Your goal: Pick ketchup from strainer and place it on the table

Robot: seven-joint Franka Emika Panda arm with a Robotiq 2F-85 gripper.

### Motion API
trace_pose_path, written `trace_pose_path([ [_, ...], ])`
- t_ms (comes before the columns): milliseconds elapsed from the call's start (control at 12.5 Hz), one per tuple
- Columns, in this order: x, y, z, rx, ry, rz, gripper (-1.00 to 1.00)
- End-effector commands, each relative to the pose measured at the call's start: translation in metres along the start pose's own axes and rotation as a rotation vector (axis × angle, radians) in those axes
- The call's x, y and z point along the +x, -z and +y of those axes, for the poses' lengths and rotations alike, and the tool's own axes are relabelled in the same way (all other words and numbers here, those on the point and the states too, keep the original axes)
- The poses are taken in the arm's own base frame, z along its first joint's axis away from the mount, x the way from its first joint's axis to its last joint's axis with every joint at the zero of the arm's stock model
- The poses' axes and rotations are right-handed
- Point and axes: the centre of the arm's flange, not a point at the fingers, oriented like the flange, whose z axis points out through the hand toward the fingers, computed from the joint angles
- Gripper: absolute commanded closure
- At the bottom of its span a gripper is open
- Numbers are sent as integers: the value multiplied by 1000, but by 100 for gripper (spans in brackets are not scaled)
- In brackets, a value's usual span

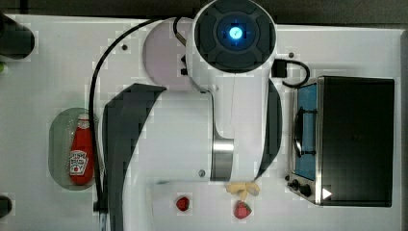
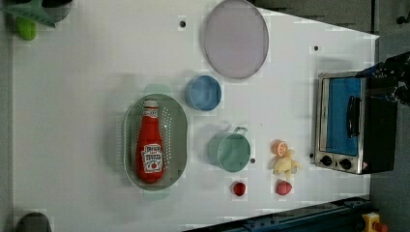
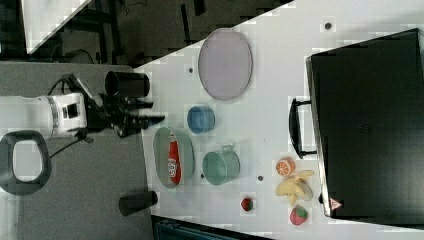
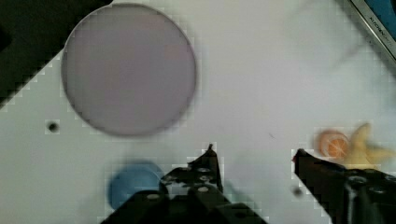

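Wrist view is showing the gripper (image 4: 254, 156) with fingers (image 4: 208, 163) spread wide and holding nothing, hanging over bare tabletop (image 4: 261, 70) between the grey-lilac plate (image 4: 128, 70) and the orange half (image 4: 332, 143). The ketchup bottle (image 2: 150, 145) is lying flat inside the strainer (image 2: 180, 130), long axis along the basket's length, cap (image 2: 151, 103) toward the plate-side edge of the tabletop. Right view is placing the gripper (image 3: 152, 116) raised and off to the strainer's cap end; a descent toward the bottle is judged necessary. Left view is giving the bottle unobstructed.
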Motion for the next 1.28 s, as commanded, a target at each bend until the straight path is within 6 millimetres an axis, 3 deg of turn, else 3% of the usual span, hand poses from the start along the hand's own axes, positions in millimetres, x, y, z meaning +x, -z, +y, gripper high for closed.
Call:
trace_pose_path([
  [80, -56, 80, 82, -18, -134, -31, -60],
  [240, -60, 80, 71, -9, -114, -15, -99],
  [560, -95, 67, 6, 6, 21, 31, -100],
  [960, -180, 25, -81, -47, 251, 11, -100],
  [1280, -258, -14, -132, -90, 430, -26, -100],
])
